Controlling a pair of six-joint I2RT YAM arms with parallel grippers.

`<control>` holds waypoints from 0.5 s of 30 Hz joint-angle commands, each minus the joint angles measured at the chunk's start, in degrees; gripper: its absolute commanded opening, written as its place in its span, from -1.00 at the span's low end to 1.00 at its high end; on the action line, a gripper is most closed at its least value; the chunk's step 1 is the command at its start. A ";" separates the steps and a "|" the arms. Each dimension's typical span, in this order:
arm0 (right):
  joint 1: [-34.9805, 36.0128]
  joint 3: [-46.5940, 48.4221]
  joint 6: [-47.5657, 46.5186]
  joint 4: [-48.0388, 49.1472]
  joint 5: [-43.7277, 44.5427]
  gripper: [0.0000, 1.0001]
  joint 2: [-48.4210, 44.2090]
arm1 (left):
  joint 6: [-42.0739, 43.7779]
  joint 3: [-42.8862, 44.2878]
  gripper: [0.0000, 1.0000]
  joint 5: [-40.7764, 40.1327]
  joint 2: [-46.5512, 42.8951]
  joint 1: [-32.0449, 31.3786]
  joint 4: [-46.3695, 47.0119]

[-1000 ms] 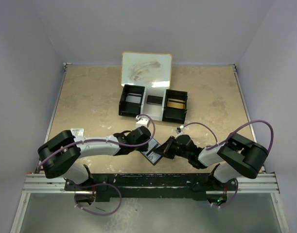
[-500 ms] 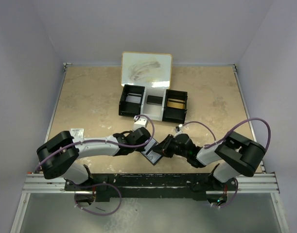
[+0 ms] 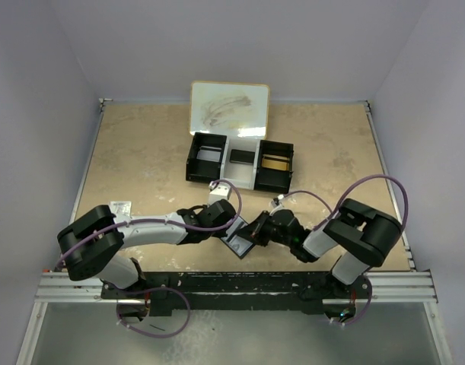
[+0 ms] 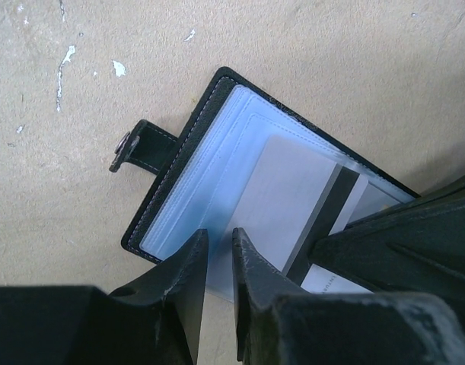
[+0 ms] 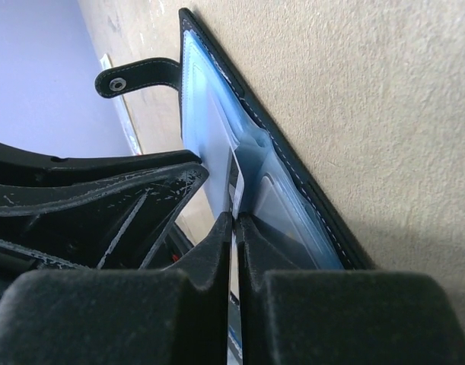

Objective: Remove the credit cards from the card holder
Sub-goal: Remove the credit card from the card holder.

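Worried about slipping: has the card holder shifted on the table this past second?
No; the card holder stays put, same gap from the three-compartment tray.

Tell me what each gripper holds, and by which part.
The right gripper pinches the card by one edge. The left gripper's tips sit at the holder's near edge, slightly apart; whether they grip it cannot be told.

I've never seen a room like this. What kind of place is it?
Probably a robot test booth, not a home: a left arm and right arm bolted to a metal rail, plain walls boxing in a tan table, and a whiteboard at the back.
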 commanded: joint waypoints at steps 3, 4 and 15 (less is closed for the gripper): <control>0.29 -1.97 -0.54 -3.82 2.07 -0.92 -4.62 | -1.19 -1.21 -0.66 -2.45 0.24 0.04 -2.30; 0.21 -2.58 -0.43 -4.02 1.94 -0.92 -5.04 | -1.27 -1.21 -0.66 -2.58 0.30 0.03 -2.34; 0.33 -7.81 2.40 5.77 1.43 -0.91 -0.44 | -0.75 0.30 -0.42 -1.79 -2.15 -0.58 -2.03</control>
